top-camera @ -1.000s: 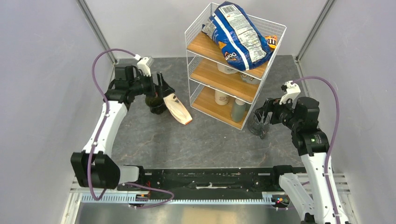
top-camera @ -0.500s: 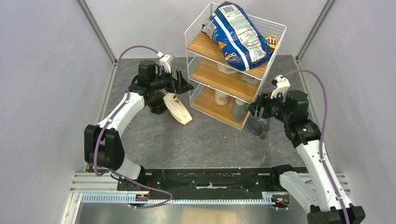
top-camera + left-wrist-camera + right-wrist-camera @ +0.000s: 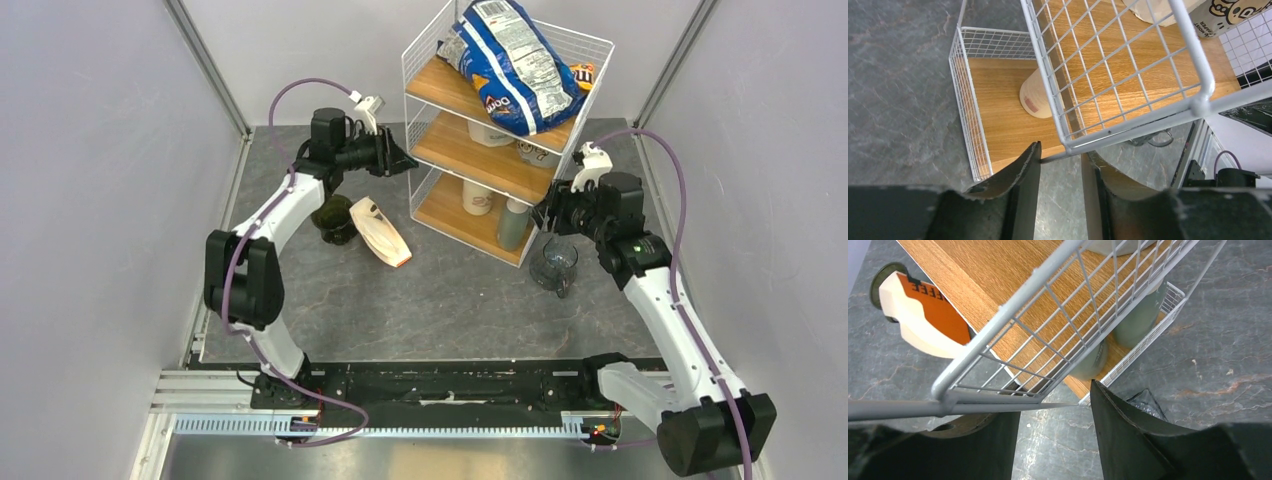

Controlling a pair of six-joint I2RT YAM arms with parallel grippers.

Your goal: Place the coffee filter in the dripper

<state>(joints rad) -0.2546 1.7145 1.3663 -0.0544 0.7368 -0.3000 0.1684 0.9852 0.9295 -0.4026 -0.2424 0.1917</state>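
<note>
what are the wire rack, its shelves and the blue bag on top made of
The rack: thin white rods welded in a grid, likely painted or coated metal wire. Its shelves: warm brown with visible grain, so wood or a wood-look laminate; the pictures do not settle which. The bag: crinkled and glossy with bright highlights, likely printed plastic or foil film.

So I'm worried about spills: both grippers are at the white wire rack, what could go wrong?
The left gripper and right gripper each straddle a wire of the white wire shelf rack; a snag could tip it, sliding the blue chip bag off. The grey-clear glass vessel beside it could get knocked.
</note>
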